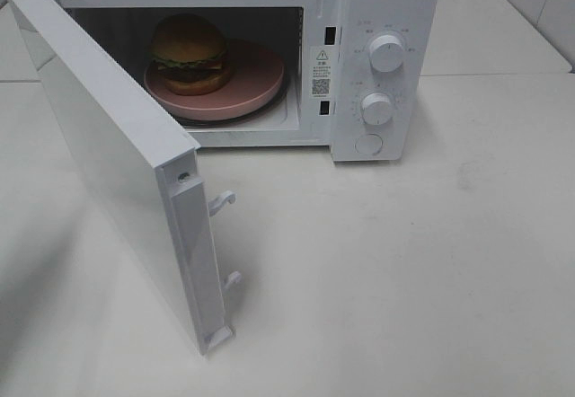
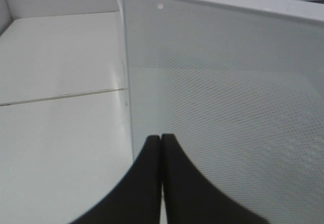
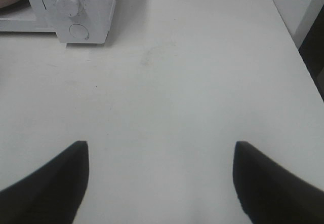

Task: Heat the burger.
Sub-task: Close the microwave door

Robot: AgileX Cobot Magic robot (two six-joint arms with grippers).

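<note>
The left gripper (image 2: 161, 145) is pinched shut, empty, right by the open microwave door (image 2: 228, 97) with its dotted window. The right gripper (image 3: 161, 148) is wide open, empty, over the smooth white table (image 3: 177, 82). Far back, inside the white microwave (image 1: 382, 20), the round burger (image 1: 189, 51) sits on a flat pink plate (image 1: 256, 78).

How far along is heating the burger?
Done: the burger sits on the plate inside the microwave. In hand: the door stands open, with the shut left gripper close to its outer face, probably to push it. The right gripper is open over the table. Left: shutting the door, setting a knob.
</note>
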